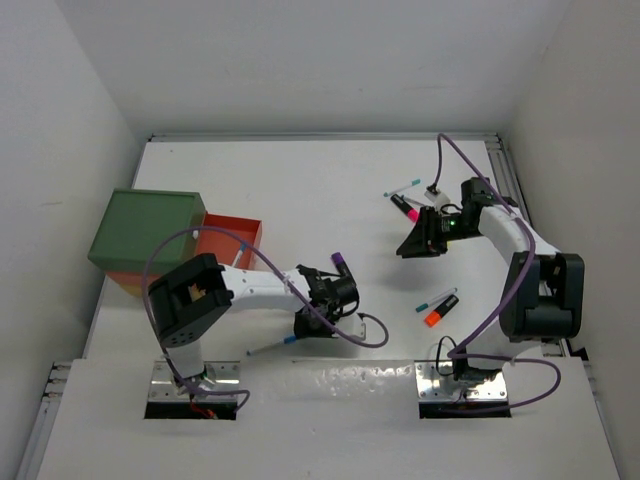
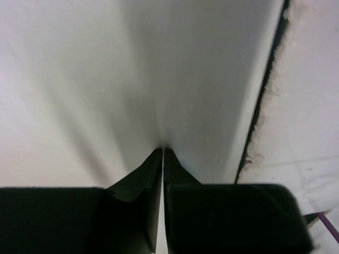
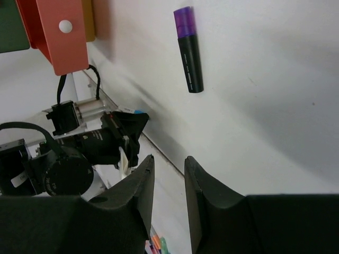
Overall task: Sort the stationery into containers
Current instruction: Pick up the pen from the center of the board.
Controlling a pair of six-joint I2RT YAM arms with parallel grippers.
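Looking down from above, I see my left fingers (image 1: 305,326) pressed tight together, with their tips down on the table (image 1: 300,190). Nothing shows between them. They are to the right of the red tray (image 1: 232,240) and closer to me. A blue-capped pen (image 1: 272,345) lies just beside them; I cannot tell if they touch it. The purple highlighter (image 1: 340,262) lies flat on the table, a little to the right of the red tray. My right fingers (image 3: 142,185) are apart and hold nothing. They hang far to the right of the red tray. The green tray (image 1: 150,228) sits against the red tray's left side. The pink highlighter (image 1: 404,208) and the orange highlighter (image 1: 440,313) lie far to the right of the red tray.
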